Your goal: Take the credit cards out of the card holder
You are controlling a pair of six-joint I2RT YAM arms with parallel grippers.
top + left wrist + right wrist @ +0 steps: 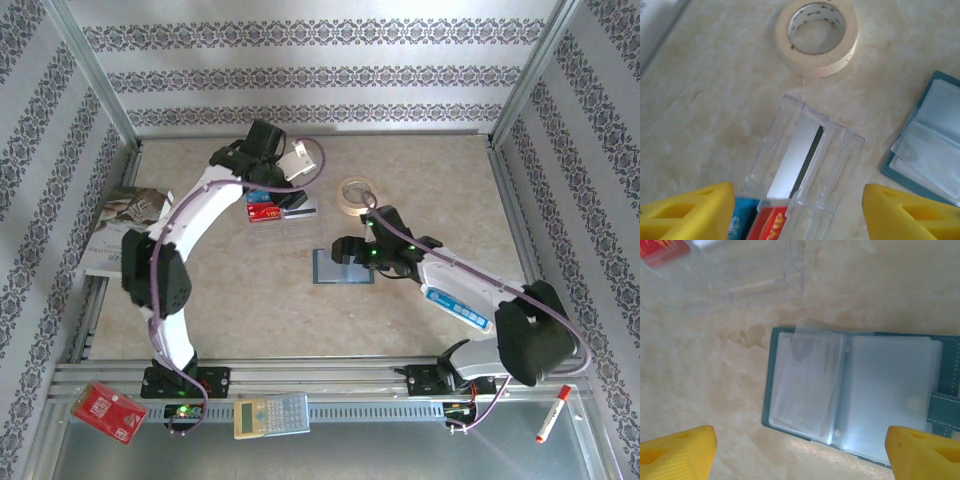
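The teal-blue card holder (343,267) lies open on the table's middle, its clear sleeves up (855,390); a pale card shows faintly inside the left sleeve. My right gripper (800,455) hovers open over it, yellow fingertips (677,450) wide on both sides (350,248). Behind it lie a red card (263,212), a blue card (740,220) and a silver-grey card (795,160), in a clear plastic case (805,155). My left gripper (800,215) hangs open above these cards (295,168), gripping nothing.
A masking tape roll (355,193) sits behind the holder. A magazine (125,225) lies at the left wall. On the near rail are a red patterned board (108,412), a calculator (272,415) and a marker (552,413). A blue-and-white packet (455,305) lies by the right arm.
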